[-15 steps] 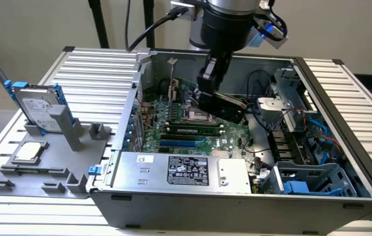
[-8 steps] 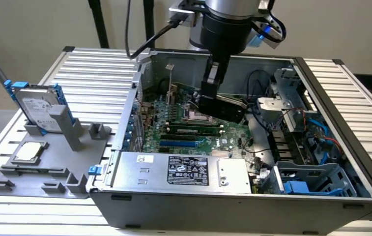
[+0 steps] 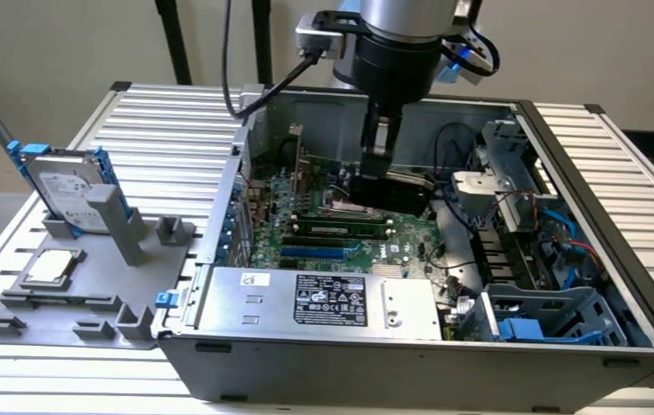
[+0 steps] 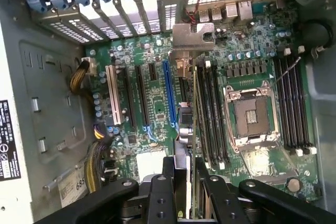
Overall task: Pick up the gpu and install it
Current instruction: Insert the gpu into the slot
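My gripper (image 3: 375, 166) reaches down into the open computer case (image 3: 419, 367) and is shut on the gpu (image 3: 396, 192), which hangs as a dark card over the motherboard (image 3: 339, 232). In the wrist view the gpu (image 4: 195, 108) shows edge-on between my fingers (image 4: 180, 177), its silver end bracket (image 4: 193, 35) pointing toward the case's rear slot openings. The card sits above the green motherboard (image 4: 152, 95), between the blue expansion slot (image 4: 169, 93) and the empty CPU socket (image 4: 252, 115). I cannot tell whether its lower edge touches a slot.
A power supply (image 3: 315, 298) fills the case's near side. Cables and drive bays (image 3: 534, 233) crowd the exterior view's right. Outside the case, a grey fixture (image 3: 108, 303) holds a hard drive in a blue frame (image 3: 70, 186) and a small silver CPU chip (image 3: 53, 266).
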You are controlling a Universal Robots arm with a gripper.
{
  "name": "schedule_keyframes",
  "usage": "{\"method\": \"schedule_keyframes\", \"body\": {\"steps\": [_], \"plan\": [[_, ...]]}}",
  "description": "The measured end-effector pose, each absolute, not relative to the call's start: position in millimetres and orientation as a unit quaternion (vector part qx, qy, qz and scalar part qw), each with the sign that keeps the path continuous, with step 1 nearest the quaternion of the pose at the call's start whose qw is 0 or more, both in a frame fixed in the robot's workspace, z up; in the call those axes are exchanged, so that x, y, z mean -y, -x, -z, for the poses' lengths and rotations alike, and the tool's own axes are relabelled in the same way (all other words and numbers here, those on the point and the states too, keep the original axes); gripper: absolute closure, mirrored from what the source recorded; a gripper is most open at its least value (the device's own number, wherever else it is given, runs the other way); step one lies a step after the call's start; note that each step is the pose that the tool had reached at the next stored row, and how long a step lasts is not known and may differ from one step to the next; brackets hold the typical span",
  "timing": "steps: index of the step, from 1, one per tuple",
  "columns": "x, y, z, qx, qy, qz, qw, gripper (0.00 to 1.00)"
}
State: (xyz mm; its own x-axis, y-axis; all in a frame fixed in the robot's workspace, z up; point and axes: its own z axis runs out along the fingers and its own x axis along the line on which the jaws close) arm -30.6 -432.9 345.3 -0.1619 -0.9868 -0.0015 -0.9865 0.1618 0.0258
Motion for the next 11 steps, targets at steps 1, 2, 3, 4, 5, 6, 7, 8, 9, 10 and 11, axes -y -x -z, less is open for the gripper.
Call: {"method": "schedule_keyframes", "body": {"steps": [1,2,3,4,5,6,7,8,9,10,11], "plan": [[432.9,30.8,-344.0,0.758,-0.652,0.01,0.007,0.73],[432.9,31.4,-342.7,0.755,-0.656,0.01,0.007,0.73],[432.9,32.4,-341.1,0.753,-0.658,0.01,0.006,0.73],[432.9,33.8,-339.6,0.751,-0.66,0.01,0.005,0.73],[433.0,35.6,-337.8,0.75,-0.662,0.011,0.004,0.73],[433.0,38.1,-336.2,0.749,-0.663,0.011,0.004,0.73],[433.0,41.3,-334.5,0.748,-0.663,0.011,0.003,0.73],[433.0,45.0,-332.8,0.748,-0.664,0.011,0.003,0.73],[433.0,48.9,-331.2,0.748,-0.664,0.011,0.002,0.73],[433.0,53.0,-329.5,0.748,-0.664,0.011,0.002,0.73],[433.0,57.0,-327.8,0.748,-0.664,0.011,0.002,0.73]]}}
